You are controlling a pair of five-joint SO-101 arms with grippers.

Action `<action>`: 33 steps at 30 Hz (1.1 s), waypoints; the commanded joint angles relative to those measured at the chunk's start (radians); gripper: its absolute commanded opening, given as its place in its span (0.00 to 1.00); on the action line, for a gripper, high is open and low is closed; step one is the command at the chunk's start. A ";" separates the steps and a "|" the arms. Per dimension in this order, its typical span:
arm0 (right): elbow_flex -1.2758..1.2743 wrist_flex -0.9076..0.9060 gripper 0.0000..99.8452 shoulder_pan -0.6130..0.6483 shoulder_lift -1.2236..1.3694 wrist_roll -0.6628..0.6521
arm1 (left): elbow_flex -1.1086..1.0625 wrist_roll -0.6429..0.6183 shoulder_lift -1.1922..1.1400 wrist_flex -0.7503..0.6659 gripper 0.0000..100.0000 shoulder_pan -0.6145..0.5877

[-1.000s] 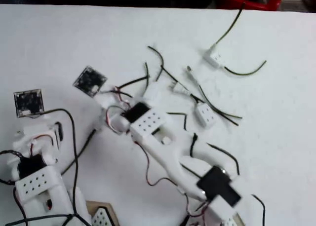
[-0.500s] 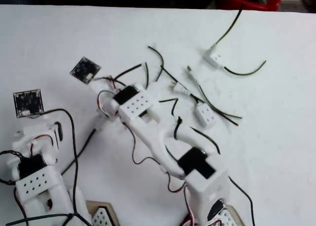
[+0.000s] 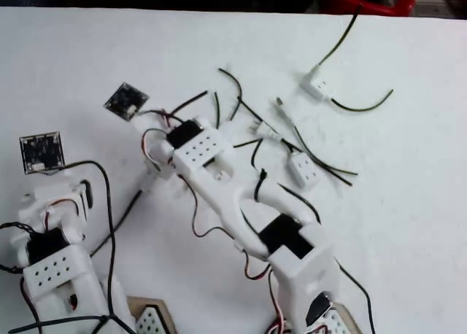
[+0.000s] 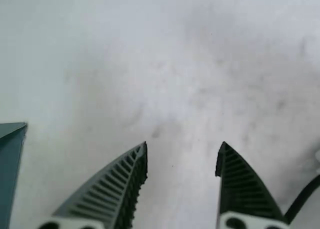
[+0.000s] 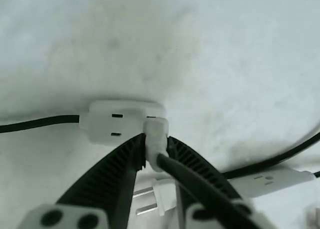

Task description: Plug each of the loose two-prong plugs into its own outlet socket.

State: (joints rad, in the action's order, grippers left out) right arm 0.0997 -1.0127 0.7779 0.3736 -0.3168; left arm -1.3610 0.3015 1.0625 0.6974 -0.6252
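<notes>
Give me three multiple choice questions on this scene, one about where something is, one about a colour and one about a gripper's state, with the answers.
1. Where is the plug held by the right gripper?
A) at the slotted face of an outlet socket
B) on a square marker
C) on the other arm

2. What colour is that plug?
A) black
B) red
C) white

3. How is the left gripper?
A) shut on a plug
B) open over bare table
C) shut on a cord

Answers: 1 A, its tip meets the socket's face. 2 C, it is white like the socket. 3 B, its jaws stand apart with nothing between them.
</notes>
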 commanded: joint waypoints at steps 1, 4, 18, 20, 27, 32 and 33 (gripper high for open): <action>0.052 -0.010 0.02 -0.008 0.007 0.002 | 0.008 -0.011 0.027 -0.023 0.23 -0.008; 0.052 -0.015 0.02 -0.001 0.022 0.017 | 0.008 -0.011 0.027 -0.023 0.23 -0.008; 0.054 -0.059 0.02 0.042 0.031 0.051 | 0.006 -0.011 0.027 -0.023 0.23 -0.007; 0.054 -0.054 0.02 0.042 0.033 0.051 | 0.006 -0.011 0.027 -0.023 0.23 -0.007; 0.048 -0.018 0.02 0.035 0.033 0.051 | 0.006 -0.011 0.027 -0.025 0.23 -0.007; 0.048 -0.015 0.02 0.033 0.035 0.051 | 0.006 -0.011 0.027 -0.025 0.23 -0.007; 0.046 -0.005 0.02 0.033 0.035 0.051 | 0.006 -0.011 0.027 -0.025 0.23 -0.007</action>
State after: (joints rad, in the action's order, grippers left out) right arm 0.1350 -1.0403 0.7994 0.4058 -0.2785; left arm -1.3610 0.3015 1.0625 0.6974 -0.6252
